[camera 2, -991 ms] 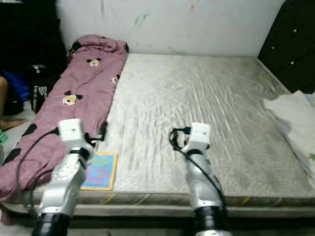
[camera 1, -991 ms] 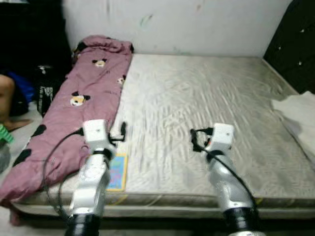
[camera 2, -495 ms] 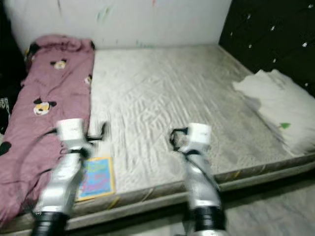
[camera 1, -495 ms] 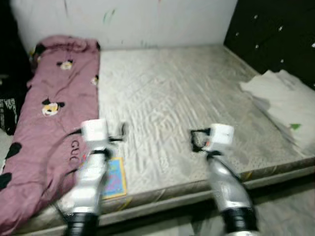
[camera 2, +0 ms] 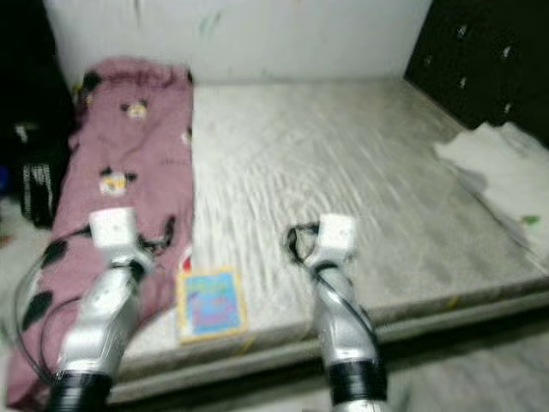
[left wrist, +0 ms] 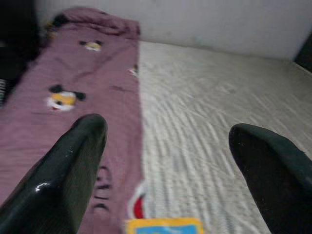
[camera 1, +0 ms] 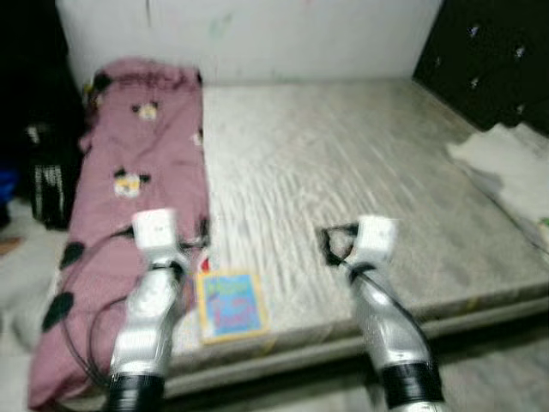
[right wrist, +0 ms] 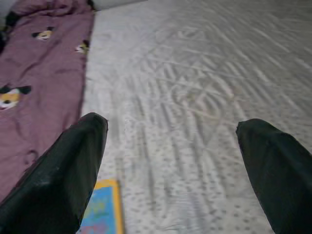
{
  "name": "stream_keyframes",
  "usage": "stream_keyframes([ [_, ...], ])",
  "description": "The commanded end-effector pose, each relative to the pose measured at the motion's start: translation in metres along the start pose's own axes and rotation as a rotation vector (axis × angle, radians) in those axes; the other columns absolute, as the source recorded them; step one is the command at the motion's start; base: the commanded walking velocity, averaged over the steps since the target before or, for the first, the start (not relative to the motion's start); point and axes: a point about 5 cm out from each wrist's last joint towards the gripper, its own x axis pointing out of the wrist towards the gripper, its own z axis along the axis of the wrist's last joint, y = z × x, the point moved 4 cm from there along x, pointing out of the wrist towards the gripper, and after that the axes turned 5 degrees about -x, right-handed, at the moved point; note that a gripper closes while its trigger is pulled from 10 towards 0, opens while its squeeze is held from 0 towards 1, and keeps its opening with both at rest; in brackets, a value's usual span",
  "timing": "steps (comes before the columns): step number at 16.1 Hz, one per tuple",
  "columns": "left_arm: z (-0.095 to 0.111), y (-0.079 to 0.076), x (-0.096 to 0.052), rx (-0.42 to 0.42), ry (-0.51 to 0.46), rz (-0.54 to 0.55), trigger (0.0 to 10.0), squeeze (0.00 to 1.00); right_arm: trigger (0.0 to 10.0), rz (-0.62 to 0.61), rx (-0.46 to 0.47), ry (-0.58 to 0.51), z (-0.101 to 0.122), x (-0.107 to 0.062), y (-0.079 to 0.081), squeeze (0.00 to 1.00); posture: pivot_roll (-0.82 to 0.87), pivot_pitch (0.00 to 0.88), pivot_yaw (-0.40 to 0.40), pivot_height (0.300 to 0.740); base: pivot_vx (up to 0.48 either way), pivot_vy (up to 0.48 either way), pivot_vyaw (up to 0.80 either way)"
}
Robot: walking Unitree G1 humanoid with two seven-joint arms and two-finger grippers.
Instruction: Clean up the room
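Observation:
A bare grey mattress (camera 1: 343, 172) lies before me. A pink blanket with cartoon mouse prints (camera 1: 137, 163) runs along its left side. A colourful book (camera 1: 230, 305) lies flat near the mattress's front edge, just right of the blanket. My left gripper (camera 1: 204, 233) hovers over the blanket's edge, behind the book; its fingers (left wrist: 73, 161) stand wide open and empty. My right gripper (camera 1: 330, 245) hangs over the bare mattress, right of the book, also open with nothing between its fingers (right wrist: 68, 170).
A crumpled white sheet or pillow (camera 1: 506, 167) lies at the mattress's right edge, by a dark tufted panel (camera 1: 489, 51). A black bag (camera 1: 47, 176) stands on the floor left of the bed. A pale wall (camera 1: 257, 34) closes the far side.
The whole picture has swung back to the left, so the camera moved. Both arms stay held out in front, grippers open. The book now shows fully between the arms.

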Motion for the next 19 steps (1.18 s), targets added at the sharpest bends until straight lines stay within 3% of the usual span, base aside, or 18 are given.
stream_keyframes([
  [1, -0.002, -0.011, 0.000, -0.003, 0.007, -0.022, 10.0, 0.00, 10.0, -0.027, -0.009, 0.003, 0.000, -0.001, -0.012, 0.00, 0.02, 0.000, -0.019, 0.740, 0.000, 0.480, 0.00],
  [2, -0.002, -0.010, 0.000, -0.009, 0.005, -0.017, 10.0, 0.00, 10.0, -0.026, -0.009, 0.008, -0.001, -0.001, -0.012, 0.00, 0.02, 0.000, -0.019, 0.740, 0.000, 0.480, 0.00],
  [4, 0.002, -0.007, 0.000, 0.077, -0.020, 0.006, 10.0, 0.00, 10.0, -0.020, -0.010, 0.013, -0.002, 0.000, -0.011, 0.00, 0.02, 0.000, -0.021, 0.740, 0.000, 0.000, 0.00],
  [6, 0.001, -0.007, -0.001, 0.111, -0.002, -0.004, 10.0, 0.00, 10.0, -0.019, -0.011, 0.014, -0.003, 0.000, -0.011, 0.00, 0.02, 0.000, -0.019, 0.740, 0.000, 0.000, 0.00],
  [9, 0.005, 0.000, -0.007, 0.090, -0.032, -0.049, 10.0, 0.00, 10.0, -0.014, -0.011, 0.016, -0.004, -0.001, -0.010, 0.00, 0.03, 0.000, -0.015, 0.740, 0.000, 0.000, 0.00],
  [11, 0.005, -0.006, -0.011, 0.085, -0.027, -0.119, 10.0, 0.00, 10.0, -0.014, -0.010, 0.017, -0.005, -0.001, -0.009, 0.00, 0.03, 0.000, -0.012, 0.740, 0.000, 0.000, 0.00],
  [15, 0.009, -0.007, -0.015, 0.069, -0.044, -0.139, 10.0, 0.00, 10.0, -0.021, -0.006, 0.014, -0.004, -0.002, -0.011, 0.00, 0.03, 0.000, -0.009, 0.740, 0.000, 0.000, 0.00],
  [17, 0.010, 0.001, -0.019, 0.100, -0.050, -0.110, 10.0, 0.00, 10.0, -0.032, -0.009, 0.000, -0.002, -0.003, -0.013, 0.00, 0.02, 0.003, -0.004, 0.740, 0.000, 0.000, 0.00],
  [19, 0.007, 0.024, -0.032, 0.235, -0.037, -0.018, 10.0, 0.00, 10.0, -0.062, -0.021, -0.055, 0.009, -0.008, -0.023, 0.00, 0.02, 0.008, 0.001, 0.740, 0.000, 0.000, 0.00],
])
